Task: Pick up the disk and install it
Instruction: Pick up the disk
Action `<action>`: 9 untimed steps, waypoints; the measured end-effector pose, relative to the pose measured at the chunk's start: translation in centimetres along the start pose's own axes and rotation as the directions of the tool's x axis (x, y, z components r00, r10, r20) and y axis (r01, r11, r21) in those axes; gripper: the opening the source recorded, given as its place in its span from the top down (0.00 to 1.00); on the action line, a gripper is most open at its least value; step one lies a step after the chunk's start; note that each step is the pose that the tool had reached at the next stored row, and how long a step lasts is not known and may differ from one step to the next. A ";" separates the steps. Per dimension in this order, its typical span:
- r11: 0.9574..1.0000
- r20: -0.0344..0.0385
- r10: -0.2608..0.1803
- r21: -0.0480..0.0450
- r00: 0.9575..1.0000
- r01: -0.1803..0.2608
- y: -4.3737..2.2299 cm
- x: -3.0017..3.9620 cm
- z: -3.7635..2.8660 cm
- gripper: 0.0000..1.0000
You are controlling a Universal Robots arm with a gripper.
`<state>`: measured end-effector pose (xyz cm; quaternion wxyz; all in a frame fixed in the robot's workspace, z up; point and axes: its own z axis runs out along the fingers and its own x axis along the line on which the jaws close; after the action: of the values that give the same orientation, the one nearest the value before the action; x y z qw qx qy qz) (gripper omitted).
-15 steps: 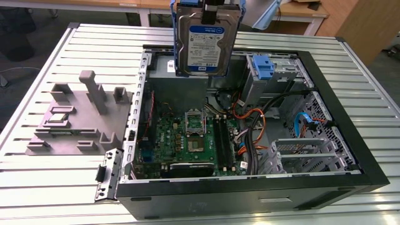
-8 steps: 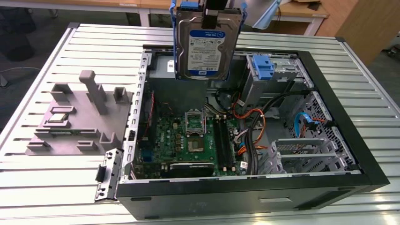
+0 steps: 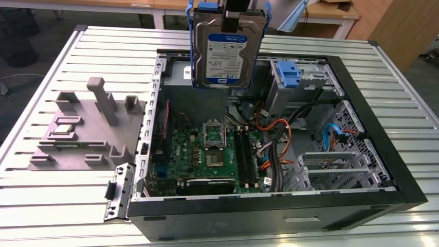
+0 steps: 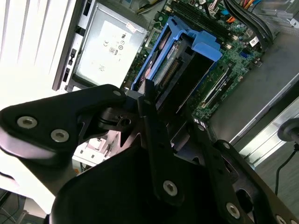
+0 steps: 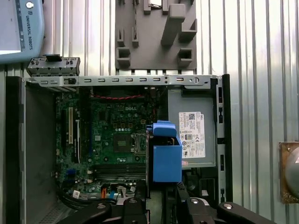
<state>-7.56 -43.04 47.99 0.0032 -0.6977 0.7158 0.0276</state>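
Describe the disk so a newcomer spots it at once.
Find the open black computer case on the slatted table. Above it, the gripper holds the disk upright. Unlike the bare blue bracket inside, it is silver metal with a white-and-blue label.

Mid-frame: gripper clamped on the disk, seen edge-on, blue carrier frame round it. Behind: green mobo, grey PSU box w/ white sticker, cables.
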 end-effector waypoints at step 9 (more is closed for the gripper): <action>1.000 0.000 0.000 0.000 1.000 0.000 -0.01 0.26 -0.01 0.65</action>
<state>-7.56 -43.29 47.99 0.0032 -0.6977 0.7158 0.0276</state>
